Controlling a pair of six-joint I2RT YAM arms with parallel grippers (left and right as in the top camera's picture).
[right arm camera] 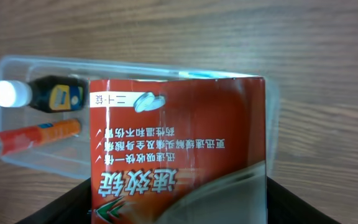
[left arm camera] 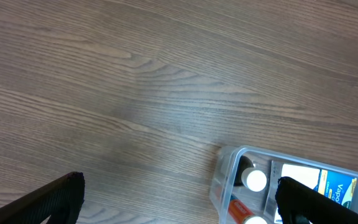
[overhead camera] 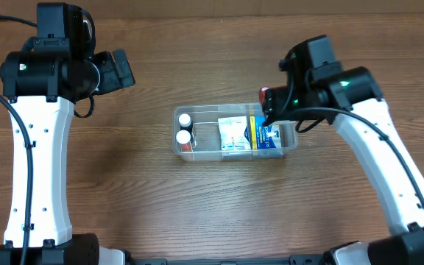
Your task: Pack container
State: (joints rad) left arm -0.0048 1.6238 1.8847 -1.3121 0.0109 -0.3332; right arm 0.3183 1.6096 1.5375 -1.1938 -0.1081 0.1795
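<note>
Red box (right arm camera: 179, 149) fills our right wrist view, clamped in the right end effector (overhead camera: 269, 109) over the right end of the container (overhead camera: 227, 156). We should lower it squarely beside the packed boxes (overhead camera: 235, 136), then release. Clear and rimmed, the container sits central on the counter (overhead camera: 197, 213); our left end effector (left arm camera: 179, 202) gapes empty.

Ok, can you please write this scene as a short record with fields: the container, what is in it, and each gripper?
container: clear tub, middle of the table
left end: two white-capped bottles
middle: white box
right end: blue box
right gripper: shut on red box, over the container's right end
left gripper: open, empty, off to the container's left
</note>
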